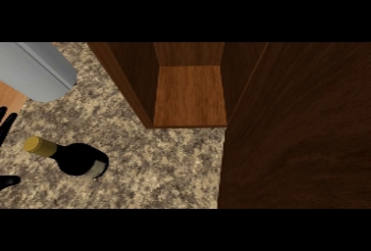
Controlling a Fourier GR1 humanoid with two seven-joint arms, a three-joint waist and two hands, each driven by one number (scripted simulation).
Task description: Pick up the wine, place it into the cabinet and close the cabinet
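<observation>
- Right now the wine bottle (78,158) stands on the speckled counter (167,162), left of the open cabinet (190,95).
- Glass probably feels heavy, slippery and breakable; grab its fat dark body.
- Left hand (6,126) holds nothing; I cannot tell how open it is.

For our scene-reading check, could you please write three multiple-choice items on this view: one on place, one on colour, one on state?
1. Where is the wine bottle?
A. On the counter, left of the cabinet
B. On the cabinet shelf
C. On the cabinet's door

2. What colour is the bottle's cap?
A. Red
B. Gold
C. Blue

3. How is the cabinet?
A. Shut
B. Open, shelf bare
C. Open, bottle inside

Answers: 1 A, it rests on the speckled counter; 2 B, the neck end is gold; 3 B, the door stands open and the shelf shows bare wood.
</observation>
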